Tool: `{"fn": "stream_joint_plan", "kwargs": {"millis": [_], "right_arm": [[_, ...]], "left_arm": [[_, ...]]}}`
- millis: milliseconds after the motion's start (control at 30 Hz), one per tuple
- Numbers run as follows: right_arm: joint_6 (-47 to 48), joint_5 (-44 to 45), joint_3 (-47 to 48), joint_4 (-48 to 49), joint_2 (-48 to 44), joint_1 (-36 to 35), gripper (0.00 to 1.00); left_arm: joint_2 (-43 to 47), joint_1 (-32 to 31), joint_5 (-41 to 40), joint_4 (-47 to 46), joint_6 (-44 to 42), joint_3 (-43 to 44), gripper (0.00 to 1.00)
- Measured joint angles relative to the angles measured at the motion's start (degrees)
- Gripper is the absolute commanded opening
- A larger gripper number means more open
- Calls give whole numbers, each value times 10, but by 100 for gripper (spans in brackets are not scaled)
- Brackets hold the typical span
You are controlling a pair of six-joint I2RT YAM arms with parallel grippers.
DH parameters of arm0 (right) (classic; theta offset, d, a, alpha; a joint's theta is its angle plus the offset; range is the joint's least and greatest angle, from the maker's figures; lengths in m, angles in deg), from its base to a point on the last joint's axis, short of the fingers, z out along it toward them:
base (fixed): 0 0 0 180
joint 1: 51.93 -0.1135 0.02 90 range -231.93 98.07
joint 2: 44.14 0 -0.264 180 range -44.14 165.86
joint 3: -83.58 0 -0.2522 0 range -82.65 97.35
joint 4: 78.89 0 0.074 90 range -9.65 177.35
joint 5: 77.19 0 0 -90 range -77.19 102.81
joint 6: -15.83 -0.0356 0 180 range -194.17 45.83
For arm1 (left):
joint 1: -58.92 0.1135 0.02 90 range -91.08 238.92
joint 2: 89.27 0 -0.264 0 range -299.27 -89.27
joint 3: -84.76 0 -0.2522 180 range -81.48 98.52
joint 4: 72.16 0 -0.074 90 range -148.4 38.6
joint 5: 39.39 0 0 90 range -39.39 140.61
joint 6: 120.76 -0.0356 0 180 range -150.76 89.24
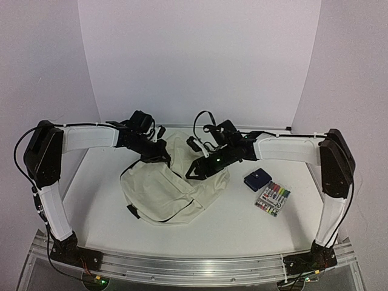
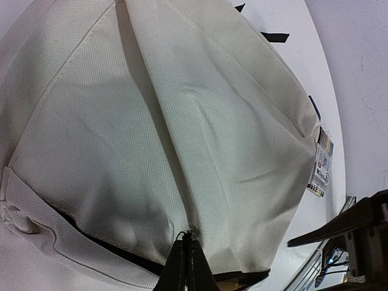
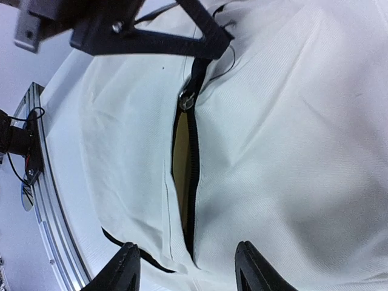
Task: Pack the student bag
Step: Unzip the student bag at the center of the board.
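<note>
White worktop (image 1: 254,236), bare white walls behind. The student bag (image 1: 173,188) lies slumped mid-worktop, between my two arms. My left jaws are pinched tight on its zipper pull, beside a dark opening. My right jaws hang partly spread with nothing in them, one on each side of the zipper slit (image 3: 189,182). Its long axis runs straight away from them to the zipper pull (image 3: 186,101). I judge the fabric at the near end of the slit is the right jaws' to reach.
</note>
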Motion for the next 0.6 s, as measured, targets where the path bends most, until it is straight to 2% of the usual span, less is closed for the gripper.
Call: {"fn": "stream_joint_plan", "kwargs": {"millis": [100, 200, 300, 400, 433, 600], "right_arm": [[0, 6, 14, 0, 36, -11, 50], [0, 9, 21, 0, 60, -16, 43], [2, 10, 23, 0, 72, -20, 29], [0, 10, 23, 0, 73, -23, 4], [3, 10, 22, 2, 73, -24, 0], [4, 7, 4, 20, 72, -30, 0]], "left_arm": [[2, 0, -1, -3, 4, -3, 0], [3, 0, -1, -4, 6, -3, 0], [3, 0, -2, -3, 7, -5, 0], [3, 0, -10, -3, 7, -6, 0], [3, 0, -15, -2, 7, -6, 0], [3, 1, -43, 18, 6, -5, 0]]}}
